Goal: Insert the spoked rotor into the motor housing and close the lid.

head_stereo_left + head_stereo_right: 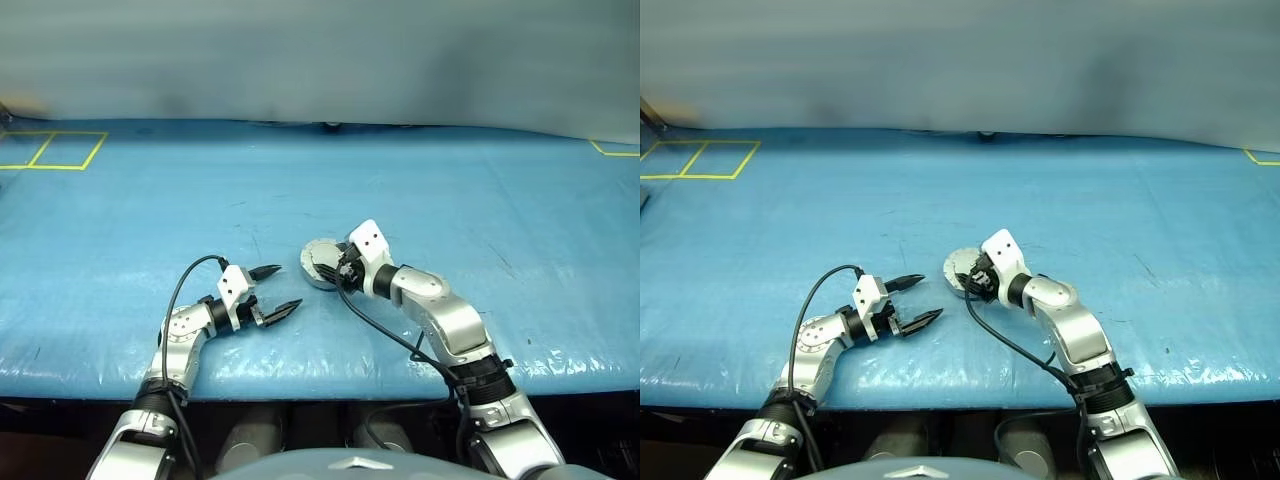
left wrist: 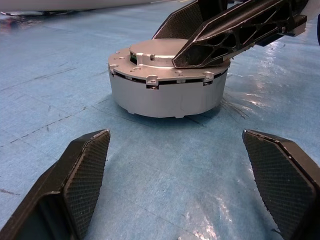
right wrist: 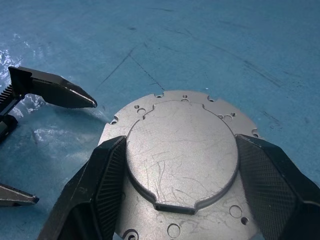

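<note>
Blue sheeting covers the surface [image 1: 420, 190], which runs wide and bare toward its far edge; yellow tape squares [image 1: 50, 150] mark the far left corner, and another yellow mark [image 1: 615, 150] sits at the far right. The near edge passes just below both arms.

The motor housing [image 1: 322, 264] stands near the middle of the surface, with the lid [image 3: 182, 150] lying flat on top, plain grey face and raised circle upward. A thin dark seam [image 2: 165, 84] shows between lid and housing wall in the left wrist view.

The right gripper [image 3: 180, 195] reaches over the housing from the right. Its fingers [image 3: 102, 190] stand apart on either side of the lid's raised circle, resting on or just above the lid; actual contact cannot be confirmed.

The left gripper [image 1: 275, 290] hovers to the left of the housing, well apart from it, fingers [image 2: 82, 170] spread wide and empty, aimed at the housing wall. Open sheeting lies between them.

The spoked rotor cannot be located with the lid down.
</note>
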